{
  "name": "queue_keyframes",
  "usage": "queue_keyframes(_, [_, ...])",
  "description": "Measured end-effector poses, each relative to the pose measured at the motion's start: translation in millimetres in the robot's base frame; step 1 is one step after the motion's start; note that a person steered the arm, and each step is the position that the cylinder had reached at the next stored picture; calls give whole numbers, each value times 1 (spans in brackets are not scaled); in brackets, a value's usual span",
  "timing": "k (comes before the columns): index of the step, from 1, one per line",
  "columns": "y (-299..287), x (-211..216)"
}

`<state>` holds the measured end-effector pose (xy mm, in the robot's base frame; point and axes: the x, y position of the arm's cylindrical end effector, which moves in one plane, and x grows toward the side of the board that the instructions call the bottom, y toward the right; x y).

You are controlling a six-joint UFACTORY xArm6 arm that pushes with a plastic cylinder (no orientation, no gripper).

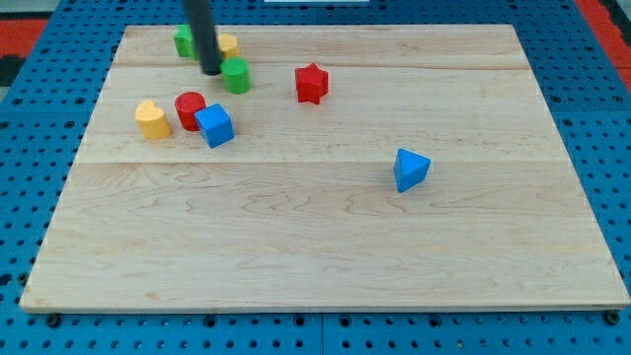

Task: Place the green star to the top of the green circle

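Observation:
The dark rod comes down from the view's top and my tip [211, 71] rests on the wooden board near its top left. The green circle [236, 75] stands just right of my tip, almost touching it. The green star [183, 41] lies up and left of my tip, partly hidden behind the rod. A yellow block [228, 44] shows just right of the rod, above the green circle.
A red circle [188, 106] and a blue cube [214, 125] touch each other below my tip. A yellow heart-like block [152, 119] lies to their left. A red star [311, 83] sits right of the green circle. A blue triangle [410, 170] lies at centre right.

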<state>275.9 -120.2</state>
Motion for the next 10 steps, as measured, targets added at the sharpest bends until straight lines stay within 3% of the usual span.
queue_keyframes(2, [4,41])
queue_keyframes(4, [72,-11])
queue_keyframes(5, [68,-11])
queue_keyframes(6, [46,29])
queue_keyframes(7, [-17,51])
queue_keyframes(8, [-94,44])
queue_keyframes(10, [-119,-40])
